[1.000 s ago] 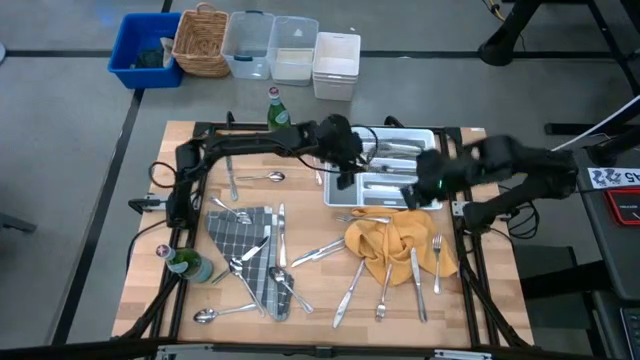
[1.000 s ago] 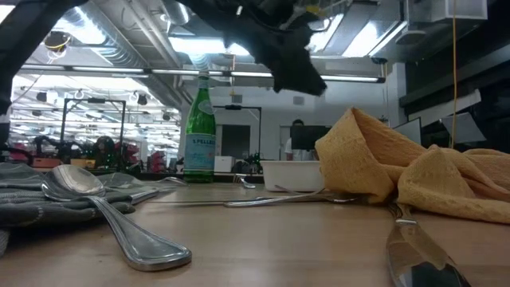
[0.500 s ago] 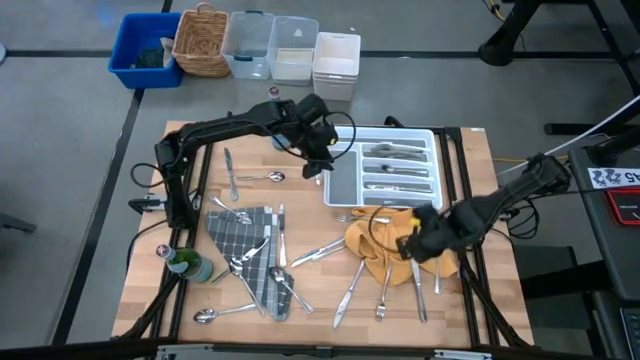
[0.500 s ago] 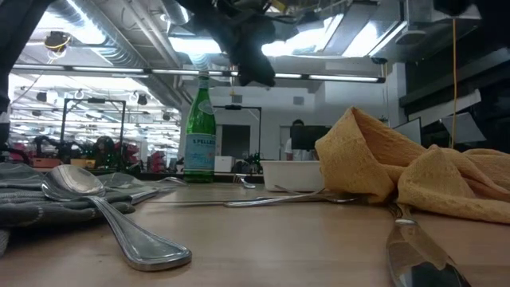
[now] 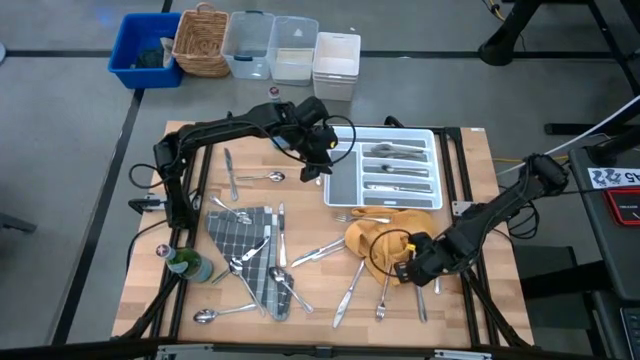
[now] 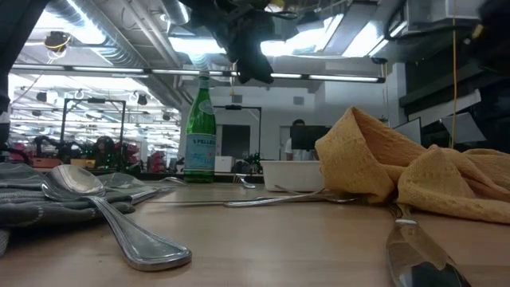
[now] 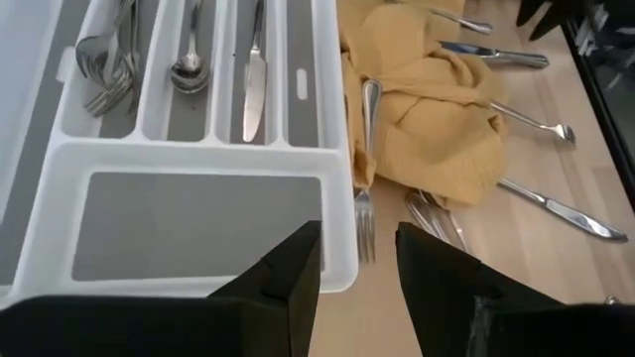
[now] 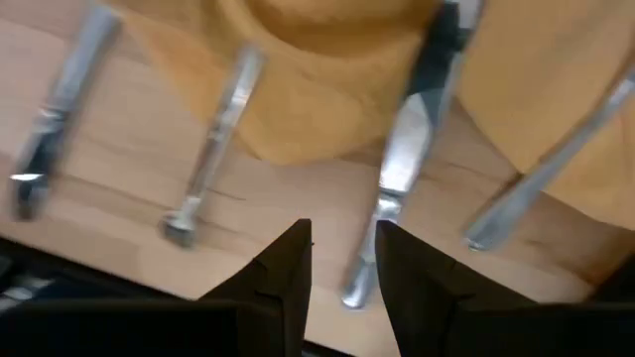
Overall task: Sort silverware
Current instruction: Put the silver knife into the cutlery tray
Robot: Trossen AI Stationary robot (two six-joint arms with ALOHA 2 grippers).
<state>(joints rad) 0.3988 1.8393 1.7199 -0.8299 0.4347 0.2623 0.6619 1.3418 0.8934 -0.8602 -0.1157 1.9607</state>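
High view shows only a few shiny silver forks, spoons and knives (image 5: pixel 392 168) in the white compartmented plastic tray (image 5: pixel 433 160) at the desk's far edge, most loose near the front edge, both jaws slightly apart, empty.

From my seat the bench (image 5: pixel 300 300) shows pale, light-wood grain under black rails. The silverware (image 5: pixel 352 283) lying on it is shiny silver throughout. The tray (image 5: pixel 384 133) is white, its compartment floors grey. One cloth (image 5: pixel 385 240) is plain mustard yellow; the other cloth (image 5: pixel 240 232) is grey with a fine checked pattern of lighter lines. I see two green glass bottles, one (image 5: pixel 187 264) at the near left with a white label. Beyond the bench, a blue bin (image 5: pixel 130 52), a tan woven basket (image 5: pixel 202 42), two clear tubs (image 5: pixel 250 44) and a white box (image 5: pixel 336 66). Both arms and each claw, left (image 5: pixel 318 165) and right (image 5: pixel 405 270), are black.
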